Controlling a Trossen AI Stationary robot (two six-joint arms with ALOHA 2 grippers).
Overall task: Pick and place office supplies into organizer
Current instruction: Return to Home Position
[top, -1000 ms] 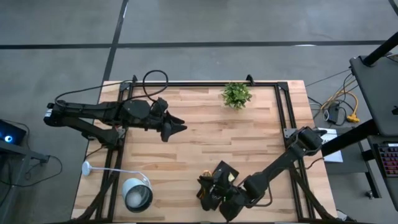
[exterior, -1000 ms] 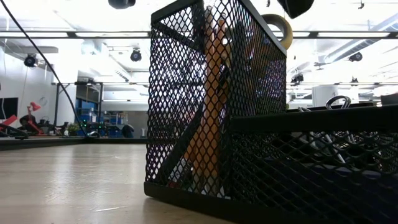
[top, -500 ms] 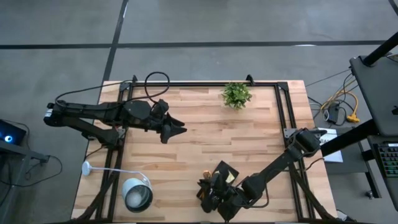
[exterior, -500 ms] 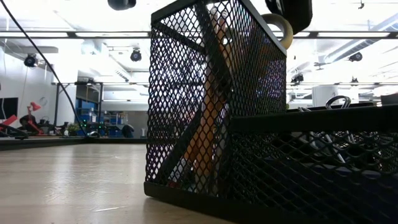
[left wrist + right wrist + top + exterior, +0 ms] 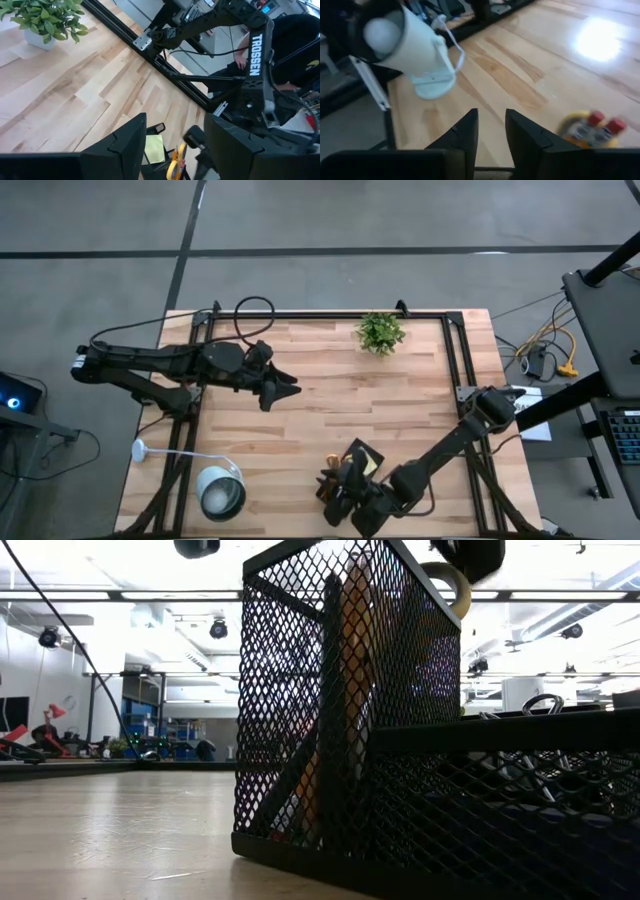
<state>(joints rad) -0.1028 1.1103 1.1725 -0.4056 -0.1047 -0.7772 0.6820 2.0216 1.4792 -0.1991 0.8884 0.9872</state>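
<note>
**Organizer at the near edge, open wood behind it**

Organizer [image 5: 290, 660] first: the black mesh tray stands close to the near edge of the table [image 5: 400, 410], a little right of the middle. Its tall compartment holds orange pencils [image 5: 352, 650] standing on end, with a dark pen among them. A yellow scissors handle [image 5: 452, 580] pokes up past the top rim. A wire loop [image 5: 545, 703] shows over the rim of the lower compartment to the right. A yellow sticky-note pad [image 5: 154, 148] shows at the tray's far side.

The right gripper [image 5: 491, 116] hangs directly over the tray, its fingers a narrow gap apart and holding nothing. From there its arm slants back to a base at the table's right edge, crossing the near-right corner.

At the near-left corner stands the round white lamp [image 5: 221, 492], well apart from the tray. A strip of bare wood runs between the two.

Farther back, the middle of the table is open wood, running the whole way between the black frame rails [image 5: 455, 350] on either side.

The left gripper [image 5: 175, 125] hovers over the far-left part of the table. Its fingers are part open and empty, pointing to the right. Its arm reaches in from past the left edge.

Farthest of all, a small potted plant [image 5: 380, 332] stands at the far edge, right of centre and just inside the rail. Open board lies between it and the left gripper.
</note>
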